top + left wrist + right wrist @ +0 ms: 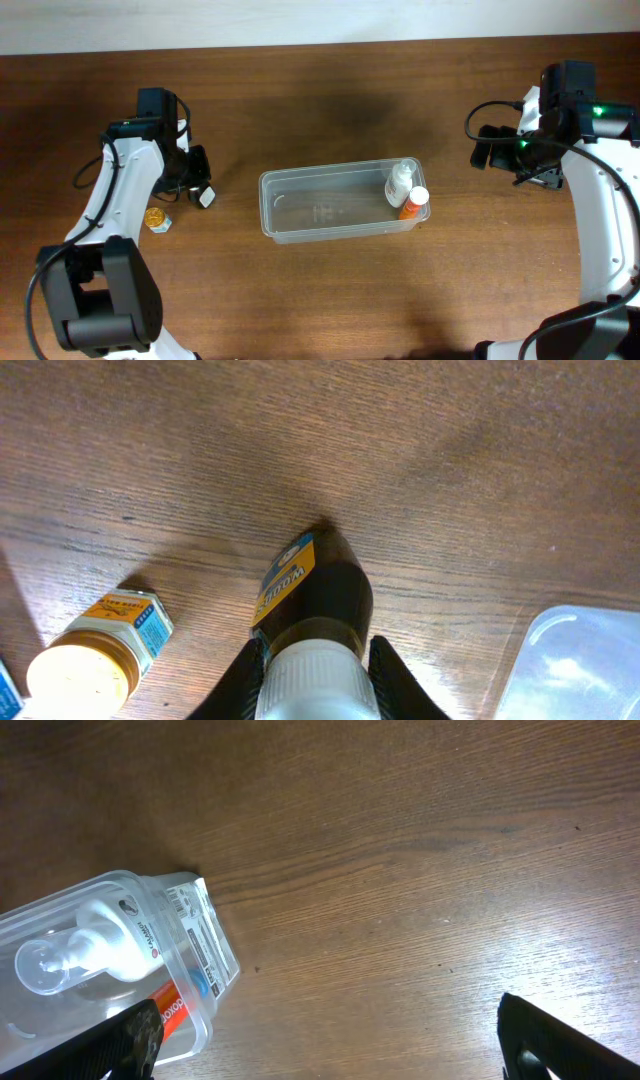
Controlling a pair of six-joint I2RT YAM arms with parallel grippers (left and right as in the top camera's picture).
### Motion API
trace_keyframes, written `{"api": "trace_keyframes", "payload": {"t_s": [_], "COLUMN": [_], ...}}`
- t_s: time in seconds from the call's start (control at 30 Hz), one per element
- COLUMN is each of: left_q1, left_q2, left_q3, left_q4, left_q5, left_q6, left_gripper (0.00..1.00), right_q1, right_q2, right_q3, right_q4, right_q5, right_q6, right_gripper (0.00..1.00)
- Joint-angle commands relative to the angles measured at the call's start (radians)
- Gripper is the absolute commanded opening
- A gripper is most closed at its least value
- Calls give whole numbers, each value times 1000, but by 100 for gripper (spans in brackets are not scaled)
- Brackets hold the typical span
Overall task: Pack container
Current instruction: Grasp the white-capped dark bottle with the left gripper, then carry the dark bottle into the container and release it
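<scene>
Fig.: L gripper closed on top end of dark bottle, left of clear container at centre; R gripper spread open, empty; risk: end-only hold lets bottle swing & clip container rim.

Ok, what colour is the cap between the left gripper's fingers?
White; the cap shows best in the left wrist view.

Container mostly beyond left wrist view's edge.
</scene>
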Motion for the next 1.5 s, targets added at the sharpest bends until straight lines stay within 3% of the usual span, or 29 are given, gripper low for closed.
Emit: {"api": "trace_keyframes", "payload": {"t_s": [0.0, 0.2, 0.37, 0.57, 0.77, 1.0, 1.1, 1.4, 1.47], "left_q1": [0, -63, -257, -507, -661, -735, -760, -772, -772], "left_q2": [2, -61, -143, -150, -96, 31, 102, 238, 246], "left_q3": [32, 164, 341, 356, 356, 356, 356, 356, 356], "left_q4": [-10, -98, -225, -197, -81, 2, 11, 55, 72], "left_q5": [1, 5, 5, 22, 22, 27, 48, 45, 45], "left_q6": [-3, -3, -3, -4, -4, -40, 9, 8, 8], "left_gripper": [14, 7, 5, 3, 2, 1, 0, 0, 5], "right_q1": [-3, -3, -3, -3, -2, -2, -2, -2, -2], "right_q2": [7, 7, 7, 7, 7, 7, 7, 7, 7], "right_q3": [-6, -6, -6, -6, -6, -6, -6, -6, -6], "right_q4": [3, 3, 4, 7, 6, 6, 6, 6, 6], "right_q5": [-5, -5, -5, -5, -6, -5, -6, -6, -5], "right_q6": [4, 4, 4, 4, 4, 4, 4, 4, 4], "right_gripper": [99, 99, 99, 99, 99, 99, 99, 99, 99]}}
